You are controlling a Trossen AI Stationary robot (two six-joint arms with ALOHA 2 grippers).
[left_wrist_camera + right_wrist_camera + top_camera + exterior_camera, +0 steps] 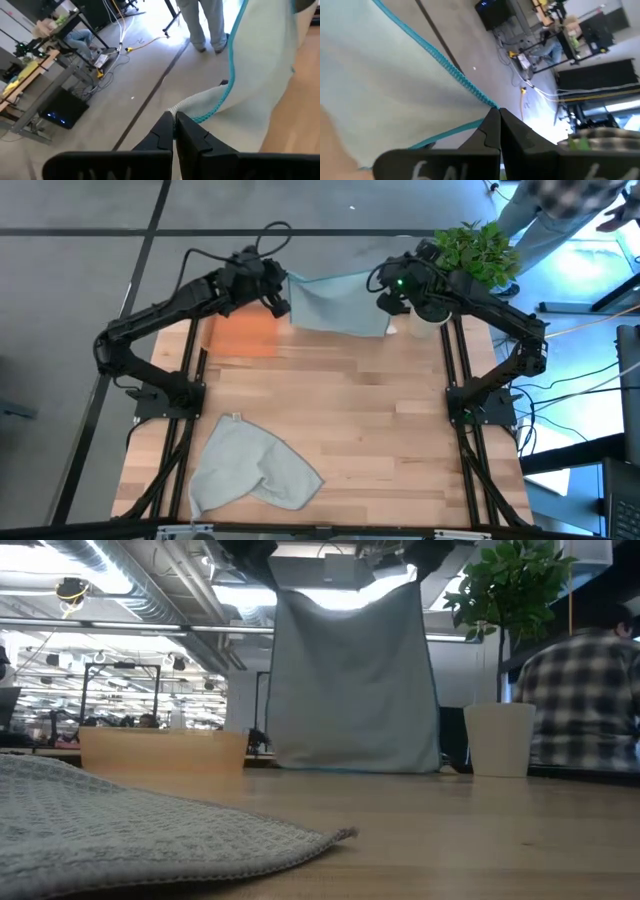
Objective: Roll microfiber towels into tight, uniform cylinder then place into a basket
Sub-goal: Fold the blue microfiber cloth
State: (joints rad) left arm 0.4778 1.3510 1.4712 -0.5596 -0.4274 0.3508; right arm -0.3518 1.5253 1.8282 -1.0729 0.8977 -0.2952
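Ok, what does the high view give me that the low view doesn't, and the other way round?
Only the high view shows both arms: the left claw and right claw each pinch a top corner of the teal towel. Only the low view shows that this towel hangs straight down as a flat sheet, its bottom edge at the tabletop. Both show the grey-green towel lying crumpled, the orange basket, and the white plant pot.

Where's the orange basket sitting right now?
In the high view the orange basket sits on the table's far left part, just below the left hand and left of the hanging teal-blue towel; the low view shows it at left.
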